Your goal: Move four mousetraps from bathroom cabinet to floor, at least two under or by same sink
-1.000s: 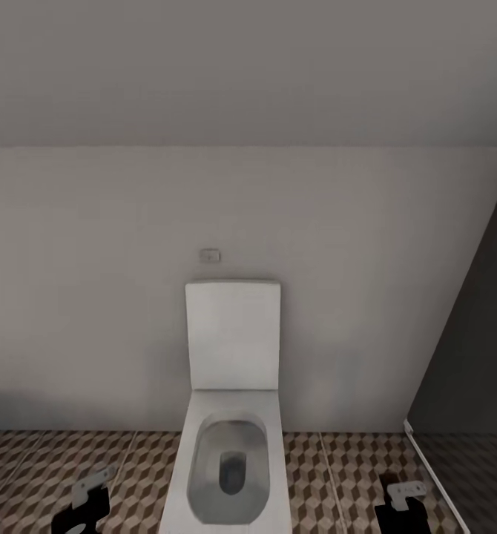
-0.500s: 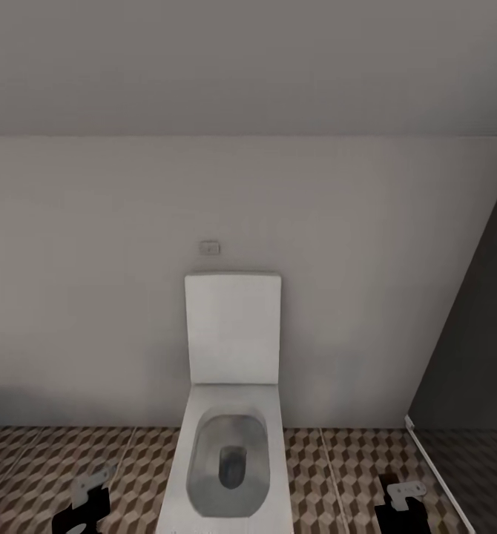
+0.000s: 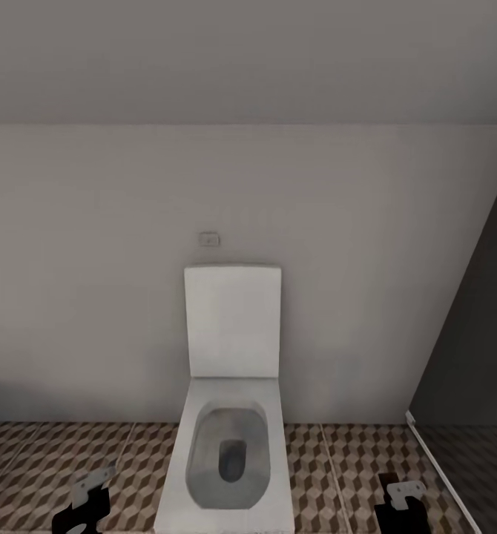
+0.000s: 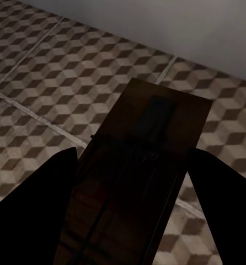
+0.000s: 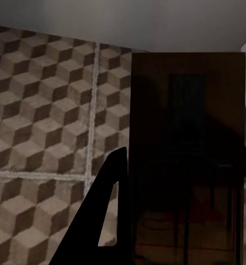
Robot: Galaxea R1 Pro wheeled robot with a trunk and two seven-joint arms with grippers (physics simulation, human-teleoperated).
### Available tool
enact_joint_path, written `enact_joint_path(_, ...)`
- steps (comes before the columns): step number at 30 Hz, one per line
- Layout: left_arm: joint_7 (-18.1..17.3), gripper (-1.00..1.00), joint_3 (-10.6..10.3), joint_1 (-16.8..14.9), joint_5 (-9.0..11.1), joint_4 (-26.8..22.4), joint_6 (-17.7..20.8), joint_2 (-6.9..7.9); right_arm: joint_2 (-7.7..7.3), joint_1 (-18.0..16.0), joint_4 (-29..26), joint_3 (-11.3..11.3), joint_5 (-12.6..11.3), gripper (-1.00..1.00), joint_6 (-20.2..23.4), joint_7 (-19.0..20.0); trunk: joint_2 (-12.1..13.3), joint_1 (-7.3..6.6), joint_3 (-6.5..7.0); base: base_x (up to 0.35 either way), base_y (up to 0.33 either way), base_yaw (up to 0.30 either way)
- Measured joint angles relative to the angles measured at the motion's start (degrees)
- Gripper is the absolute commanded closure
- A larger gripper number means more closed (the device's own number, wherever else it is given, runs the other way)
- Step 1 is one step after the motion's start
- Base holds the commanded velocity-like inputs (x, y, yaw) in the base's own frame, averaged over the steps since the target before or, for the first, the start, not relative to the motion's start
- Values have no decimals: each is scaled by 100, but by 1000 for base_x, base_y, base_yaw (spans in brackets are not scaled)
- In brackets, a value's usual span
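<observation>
I faced the toilet (image 3: 230,437), each claw clamping a mousetrap (image 4: 135,182) flat, ready for the bathroom floor (image 3: 41,460).

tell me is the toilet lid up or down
Up. The toilet lid stands upright against the wall, and the open bowl shows below it.
</observation>
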Motion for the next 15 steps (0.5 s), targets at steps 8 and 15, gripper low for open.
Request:
enact_joint_path(8,1,100,2,0,-13,150,-205,-1,0,0,-4,-8,0,100,-7,-3,-321,176,-144,0,0,0)
enact_joint_path(15,0,100,8,-1,-40,260,-461,6,0,0,-4,0,0,100,-5,0,-602,330,-269,0,0,0)
